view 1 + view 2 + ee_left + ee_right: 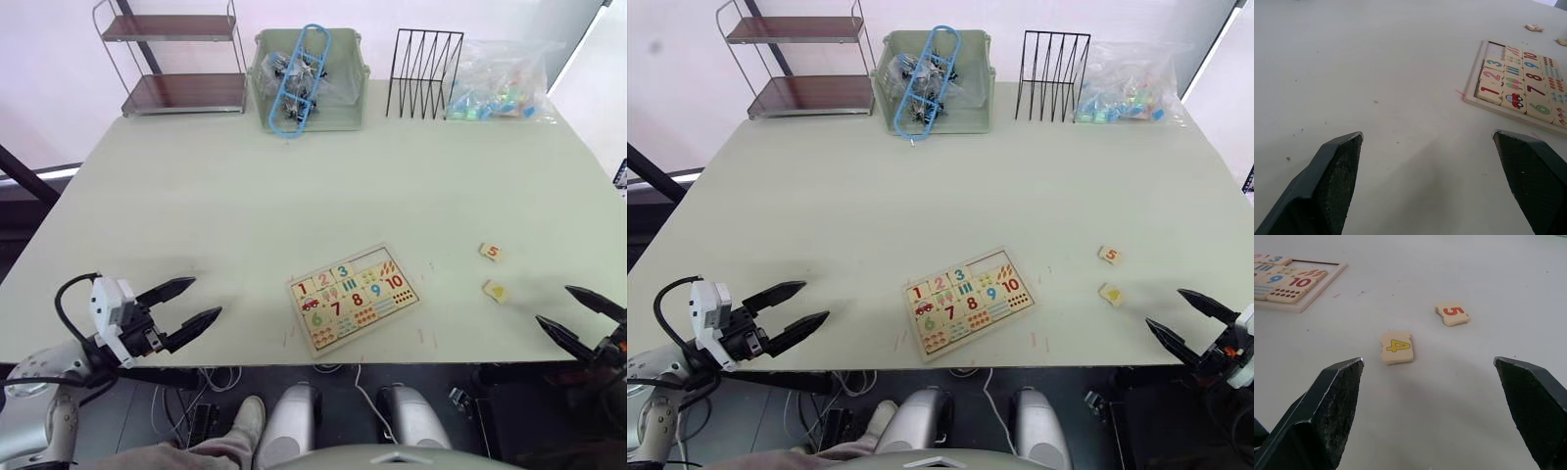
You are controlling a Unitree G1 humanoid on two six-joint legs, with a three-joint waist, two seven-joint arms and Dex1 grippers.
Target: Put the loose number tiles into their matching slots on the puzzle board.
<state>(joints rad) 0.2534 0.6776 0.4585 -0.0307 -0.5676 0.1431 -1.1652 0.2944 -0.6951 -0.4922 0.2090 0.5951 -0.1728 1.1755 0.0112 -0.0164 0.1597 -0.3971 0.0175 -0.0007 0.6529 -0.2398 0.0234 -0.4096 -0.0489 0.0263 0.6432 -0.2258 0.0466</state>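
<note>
Two loose tiles [1396,347] lie just ahead of right pincer [1430,396].

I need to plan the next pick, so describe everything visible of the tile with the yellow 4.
The small square light-wood tile with a yellow 4 lies flat, numeral up, on the pale green table, off the rectangular light-wood puzzle board to its right. Its edges look slightly notched. Nothing touches it; the similar red 5 tile lies apart, and the open right claw faces it.
</note>
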